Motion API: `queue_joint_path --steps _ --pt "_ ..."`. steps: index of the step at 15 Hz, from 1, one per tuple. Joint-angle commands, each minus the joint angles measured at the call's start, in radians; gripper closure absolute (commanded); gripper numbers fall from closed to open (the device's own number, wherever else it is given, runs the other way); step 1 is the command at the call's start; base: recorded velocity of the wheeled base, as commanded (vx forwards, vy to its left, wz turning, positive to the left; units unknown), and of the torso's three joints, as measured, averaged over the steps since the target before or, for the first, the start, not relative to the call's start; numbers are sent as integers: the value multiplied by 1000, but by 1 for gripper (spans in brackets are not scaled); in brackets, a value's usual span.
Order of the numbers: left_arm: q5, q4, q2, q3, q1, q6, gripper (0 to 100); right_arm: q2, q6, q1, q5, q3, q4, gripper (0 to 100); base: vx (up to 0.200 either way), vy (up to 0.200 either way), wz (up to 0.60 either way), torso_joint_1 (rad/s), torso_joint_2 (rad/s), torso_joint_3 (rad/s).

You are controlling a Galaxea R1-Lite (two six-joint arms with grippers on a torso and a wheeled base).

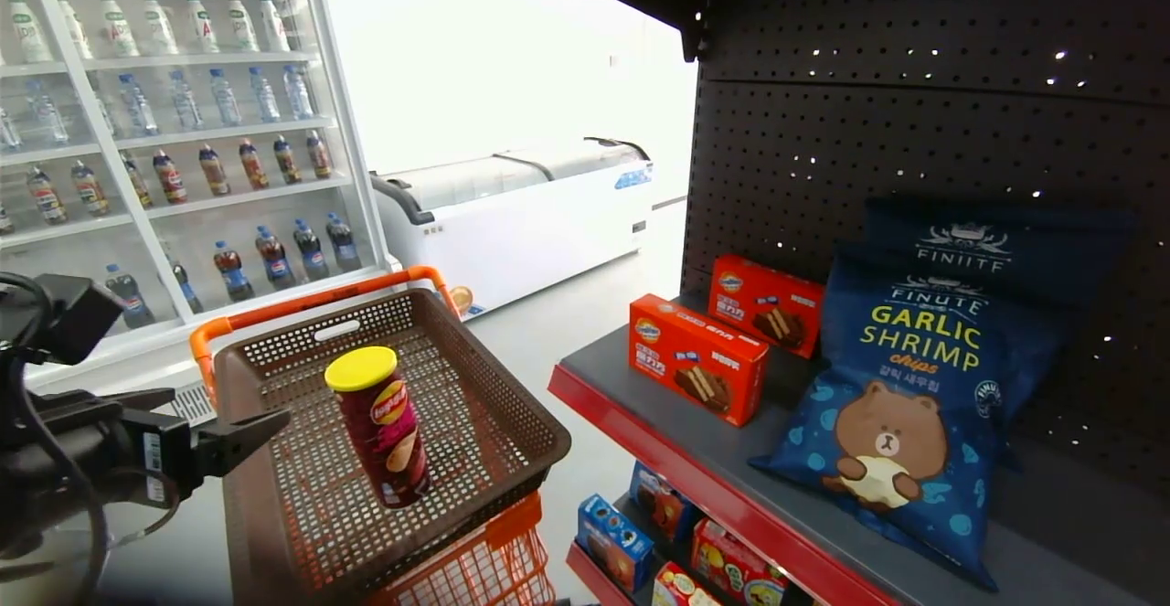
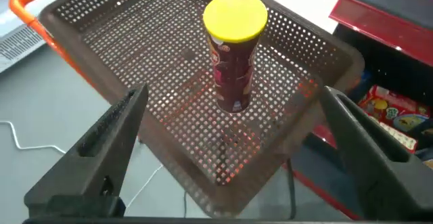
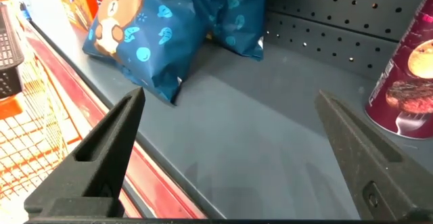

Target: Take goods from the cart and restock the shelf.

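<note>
Left gripper [image 1: 224, 423] is being held wide open, empty, beside the cart basket [image 1: 530, 423], level w/ the upright chip can [image 1: 379, 428]; prob. set for a side grasp.
Left wrist: chip can is standing centred ahead of the spread jaws, untouched.
Right wrist: right gripper [image 3: 230, 99] is being held open, empty, over bare shelf deck [image 3: 270, 136] betw. snack bags [image 3: 135, 28] and a second can [image 3: 406, 82]; likely the drop spot.
</note>
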Motion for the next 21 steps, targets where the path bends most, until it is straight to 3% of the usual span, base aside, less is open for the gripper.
queue_joint_path --steps 1,3,14,21 --pt "-14 -83 172 15 1 -1 0 1 -1 0 -1 0 0 0 0 0 0 0 0 0" --pt "-42 -146 256 17 -6 2 0 1 -1 0 0 0 0 0 0 0 0 0 0 0" --pt "-37 -506 606 26 -37 2 0 1 -1 0 0 0 0 0 0 0 0 0 0 0" --pt "-34 -879 791 133 -76 2 0 1 -1 0 0 0 0 0 0 0 0 0 0 0"
